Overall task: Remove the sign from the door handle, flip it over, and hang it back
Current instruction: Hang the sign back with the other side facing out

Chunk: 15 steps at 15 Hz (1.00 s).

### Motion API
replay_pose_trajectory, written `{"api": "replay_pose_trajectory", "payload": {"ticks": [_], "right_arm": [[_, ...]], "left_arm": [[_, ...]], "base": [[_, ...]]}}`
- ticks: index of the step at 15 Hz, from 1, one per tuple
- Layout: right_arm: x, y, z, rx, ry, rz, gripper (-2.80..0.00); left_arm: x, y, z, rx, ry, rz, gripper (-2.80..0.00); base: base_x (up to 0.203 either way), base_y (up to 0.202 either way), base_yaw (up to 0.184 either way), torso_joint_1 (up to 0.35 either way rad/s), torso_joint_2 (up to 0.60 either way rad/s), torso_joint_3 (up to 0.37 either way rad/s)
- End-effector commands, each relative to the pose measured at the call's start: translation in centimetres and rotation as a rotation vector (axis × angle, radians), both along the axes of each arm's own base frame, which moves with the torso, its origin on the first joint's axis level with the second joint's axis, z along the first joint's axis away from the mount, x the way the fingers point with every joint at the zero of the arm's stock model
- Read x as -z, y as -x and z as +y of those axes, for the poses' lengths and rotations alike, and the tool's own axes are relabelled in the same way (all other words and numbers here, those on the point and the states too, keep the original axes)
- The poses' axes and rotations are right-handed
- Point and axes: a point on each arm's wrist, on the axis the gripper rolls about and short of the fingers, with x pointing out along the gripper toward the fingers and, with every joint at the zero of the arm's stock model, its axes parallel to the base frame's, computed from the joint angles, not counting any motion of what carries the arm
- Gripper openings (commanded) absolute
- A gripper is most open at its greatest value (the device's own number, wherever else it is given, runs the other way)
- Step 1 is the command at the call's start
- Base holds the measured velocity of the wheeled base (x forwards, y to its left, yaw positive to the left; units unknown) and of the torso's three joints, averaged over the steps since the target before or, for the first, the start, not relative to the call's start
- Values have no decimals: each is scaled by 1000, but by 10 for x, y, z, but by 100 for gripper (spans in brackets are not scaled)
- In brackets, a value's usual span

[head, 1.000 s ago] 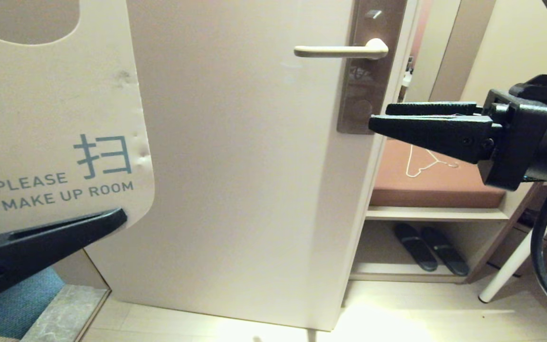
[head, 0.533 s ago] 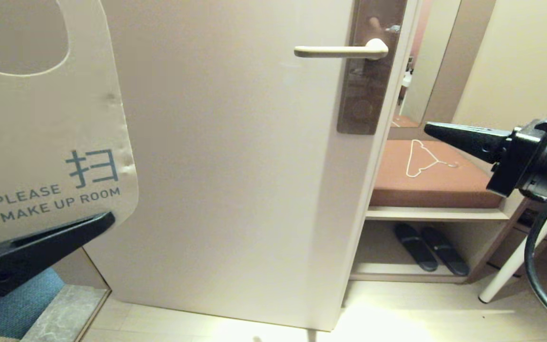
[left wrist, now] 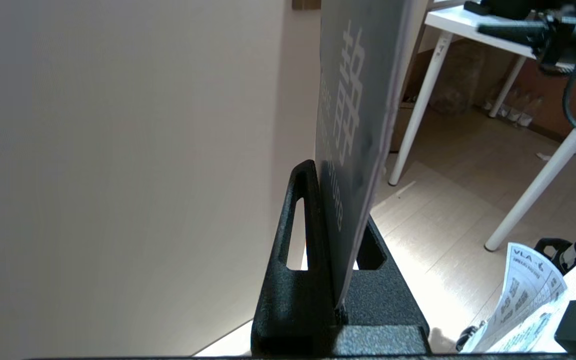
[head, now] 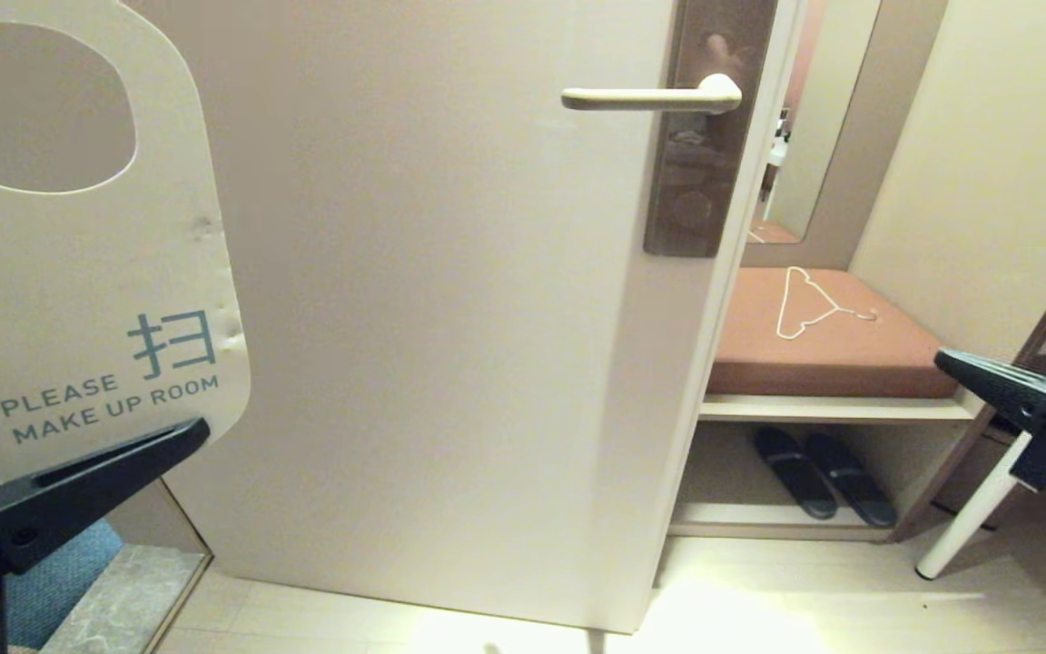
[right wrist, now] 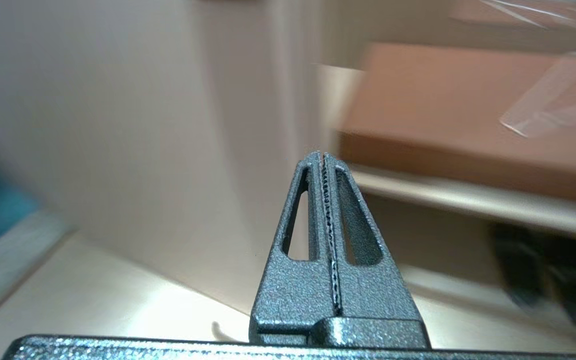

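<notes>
The sign (head: pixel 78 272) is held upright at the far left of the head view, off the door. Its white "PLEASE MAKE UP ROOM" side faces me and the oval hole is at the top. My left gripper (head: pixel 196 429) is shut on the sign's bottom edge. In the left wrist view the grey-blue side of the sign (left wrist: pixel 348 125) stands between the jaws of the left gripper (left wrist: pixel 335 200). The beige door handle (head: pixel 650 96) is bare, high on the door to the right. My right gripper (head: pixel 950 361) is shut and empty, low at the right edge; the right wrist view (right wrist: pixel 323 159) shows it too.
The pale door (head: pixel 441 318) fills the middle, with a dark metal lock plate (head: pixel 700 182) behind the handle. Right of the door stands a bench with a brown cushion (head: pixel 850 354), a white wire hanger (head: pixel 804 304) on it, dark slippers (head: pixel 823 472) below and a white table leg (head: pixel 977 509).
My right gripper has drawn back from the lock plate, down and to the right edge. The sign has come down a little in my left gripper, so the whole hole shows.
</notes>
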Motion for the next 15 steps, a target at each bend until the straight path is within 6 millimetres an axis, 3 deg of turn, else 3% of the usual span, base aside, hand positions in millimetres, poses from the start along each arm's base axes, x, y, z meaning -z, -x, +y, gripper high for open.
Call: {"api": "replay_pose_trajectory", "payload": {"ticks": [1, 8, 15], "right_arm": [[20, 27, -12, 64, -1, 0, -280], [70, 90, -25, 182, -2, -12, -280], [109, 149, -21, 118, 26, 28, -280]], "left_arm": [[1, 1, 0, 1, 0, 2, -280], [2, 4, 3, -34, 8, -3, -280], [1, 6, 4, -36, 12, -11, -280]], "base": [[0, 0, 0, 0, 0, 0], [0, 0, 0, 0, 0, 0], [0, 0, 0, 0, 0, 0]]}}
